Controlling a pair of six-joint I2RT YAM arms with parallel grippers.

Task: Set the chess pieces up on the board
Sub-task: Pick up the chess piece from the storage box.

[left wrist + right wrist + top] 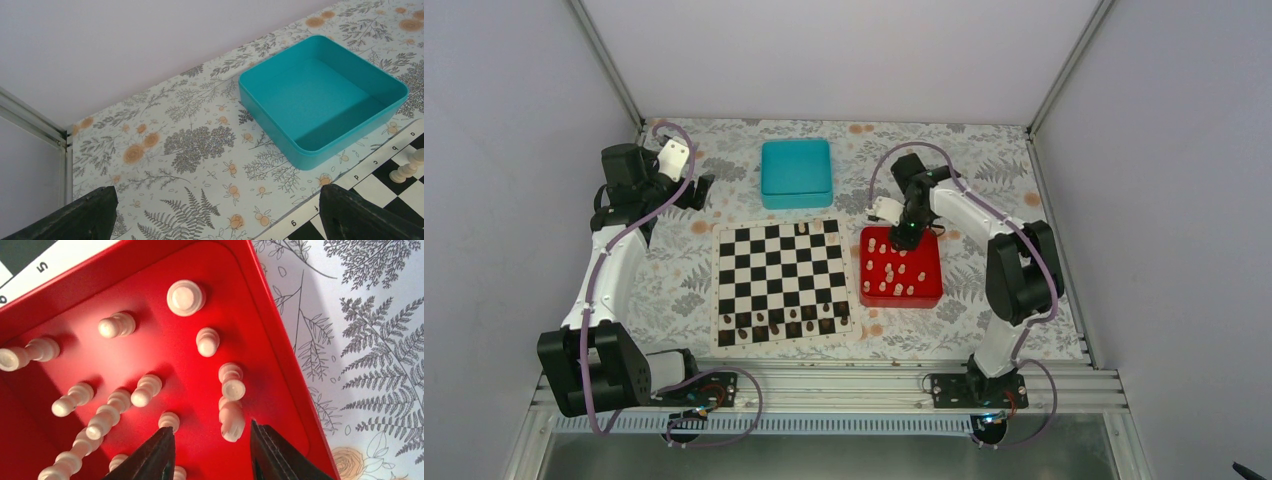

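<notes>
The black-and-white board [754,270] lies mid-table, with dark pieces along its near rows and one cream piece [802,229] on its far row. Several cream chess pieces [894,275] stand in the red tray [929,292] to the right of the board. My right gripper [907,238] hangs low over the tray's far end. In the right wrist view its jaws [211,427] stand apart around a standing cream piece [231,421] without pinching it. My left gripper [699,188] is wide open and empty above the table at the board's far-left corner [218,190].
An empty teal box [796,172] sits behind the board; its wall [267,125] is just ahead of my left fingers. A cream piece [407,167] stands at the board edge [350,182]. White walls enclose the floral table.
</notes>
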